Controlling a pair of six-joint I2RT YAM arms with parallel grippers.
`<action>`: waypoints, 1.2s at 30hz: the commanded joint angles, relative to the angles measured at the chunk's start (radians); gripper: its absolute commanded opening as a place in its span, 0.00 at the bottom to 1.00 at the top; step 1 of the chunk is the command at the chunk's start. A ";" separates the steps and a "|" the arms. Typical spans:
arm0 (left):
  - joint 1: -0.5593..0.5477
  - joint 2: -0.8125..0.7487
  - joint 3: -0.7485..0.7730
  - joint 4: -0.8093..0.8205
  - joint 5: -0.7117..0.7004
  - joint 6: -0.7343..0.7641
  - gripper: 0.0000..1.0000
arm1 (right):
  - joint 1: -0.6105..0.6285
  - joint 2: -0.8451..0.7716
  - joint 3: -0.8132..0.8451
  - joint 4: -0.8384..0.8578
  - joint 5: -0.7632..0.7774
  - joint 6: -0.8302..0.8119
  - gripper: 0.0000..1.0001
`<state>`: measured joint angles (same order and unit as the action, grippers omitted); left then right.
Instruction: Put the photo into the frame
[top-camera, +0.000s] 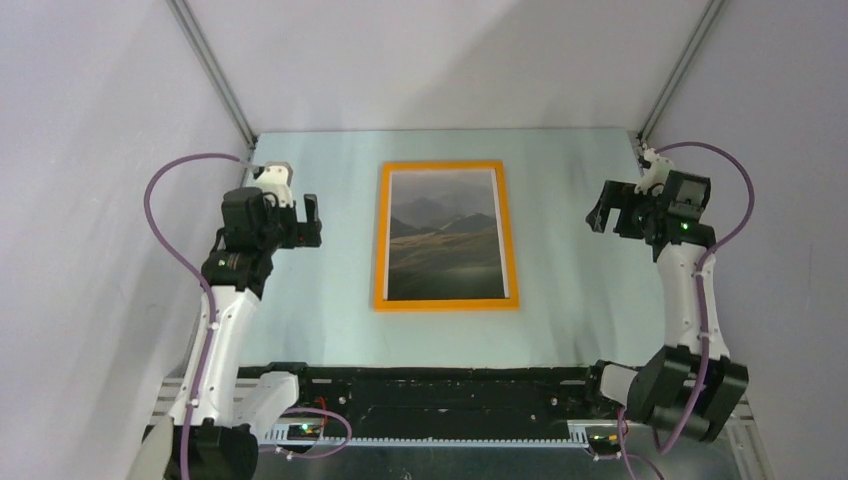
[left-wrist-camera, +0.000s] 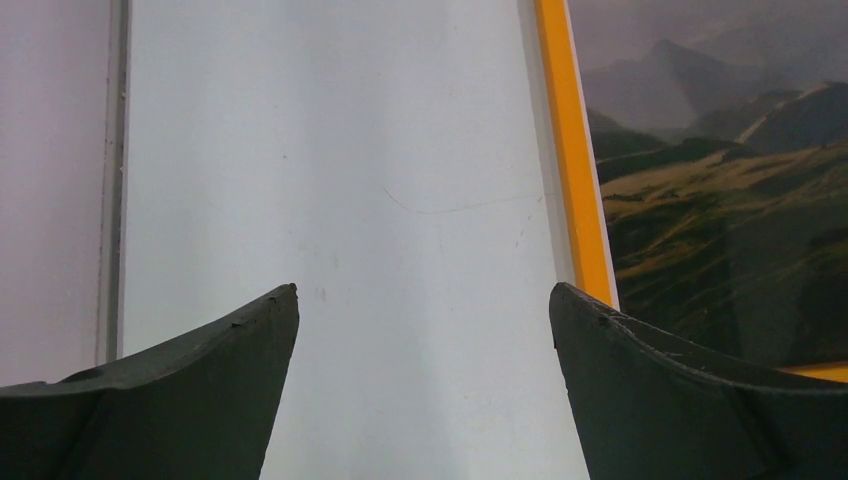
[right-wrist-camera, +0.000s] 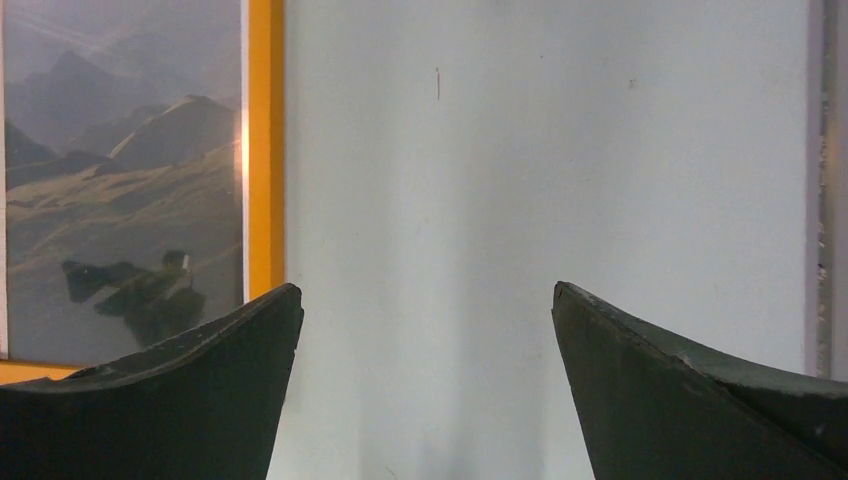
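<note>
Both pairs of jaws are standing wide apart and gripping nothing; the left gripper (top-camera: 290, 212) is hanging above bare table (top-camera: 570, 300) to the left of the frame (top-camera: 443, 305), and the right gripper (top-camera: 617, 210) is hanging likewise to its right, each well apart from it. In the left wrist view the dark fingers (left-wrist-camera: 190, 390) are bracketing only pale tabletop, with the orange rail just past the right one; the right wrist view is mirroring this, its fingers (right-wrist-camera: 690, 390) spanning empty surface.

Between the arms, the photo (top-camera: 445, 235) is lying flat inside the frame, mountains upright to the far side, its thin white border showing along the left and right edges; the frame is sitting square near the middle of the table.

By my reading the placing step is looking finished and both arms are standing clear; any further move would be calling for no more than a check that the corners are seating evenly, or a gentle press from above if one is riding on the rail.

Whether the print is sitting under a pane or on top I cannot tell; its glossy face is reflecting the right gripper; no backing board is showing; both wrist views are cutting off most of the frame.
</note>
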<state>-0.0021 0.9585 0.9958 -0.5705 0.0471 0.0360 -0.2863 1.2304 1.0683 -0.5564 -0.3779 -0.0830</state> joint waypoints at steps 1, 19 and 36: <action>-0.001 -0.080 -0.066 0.082 0.062 0.039 1.00 | -0.005 -0.138 -0.039 -0.025 0.016 -0.019 0.99; -0.001 -0.317 -0.158 0.137 0.066 0.042 0.98 | -0.005 -0.428 -0.155 -0.041 -0.020 -0.002 1.00; -0.001 -0.384 -0.249 0.195 0.011 -0.054 0.98 | -0.005 -0.528 -0.184 -0.057 -0.017 -0.050 1.00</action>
<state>-0.0025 0.5632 0.7837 -0.4374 0.0475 0.0399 -0.2867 0.7219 0.8944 -0.6285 -0.3828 -0.1135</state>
